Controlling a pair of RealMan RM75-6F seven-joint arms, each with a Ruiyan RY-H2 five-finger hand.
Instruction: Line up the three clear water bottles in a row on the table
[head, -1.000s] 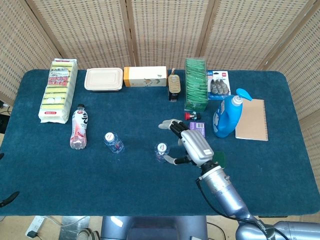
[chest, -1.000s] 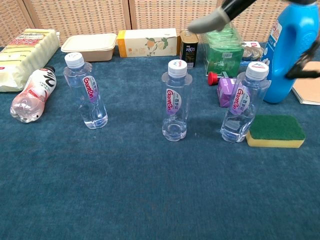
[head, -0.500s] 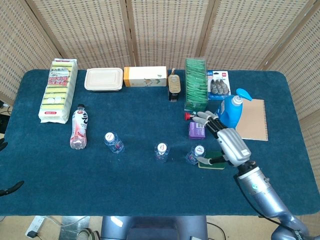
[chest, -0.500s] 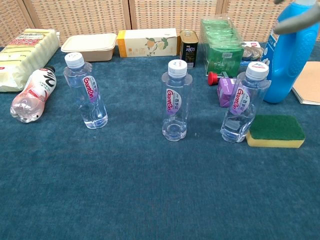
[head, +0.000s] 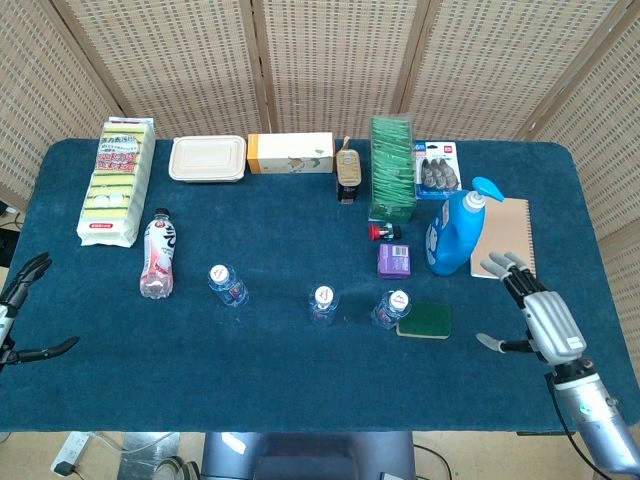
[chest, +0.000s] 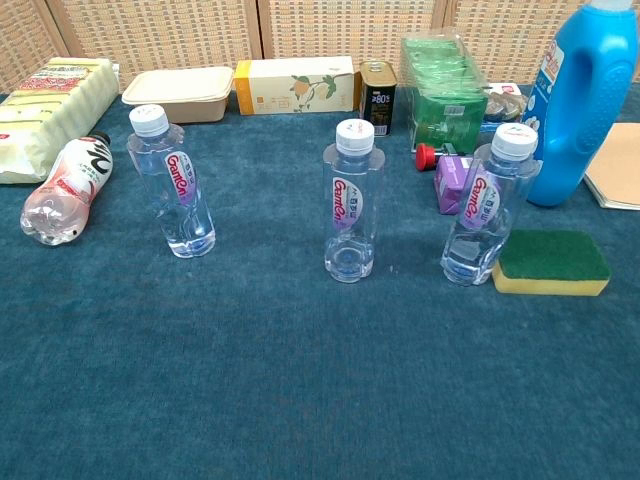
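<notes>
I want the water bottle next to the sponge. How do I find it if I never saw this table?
Find the tall blue detergent jug at the table's right side, then the green and yellow sponge lying in front of it. The clear bottle touching the sponge's left edge is yours. Of three matching white-capped bottles, it is the rightmost, and only it has a sponge beside it.

table (head: 300, 375): blue cloth | three clear bottles (chest: 351, 200) upright in row | sponge (chest: 552, 262) | detergent (chest: 583, 95)

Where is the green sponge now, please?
In the chest view the green sponge lies at the right, touching the rightmost clear water bottle, in front of the blue detergent bottle.
</notes>
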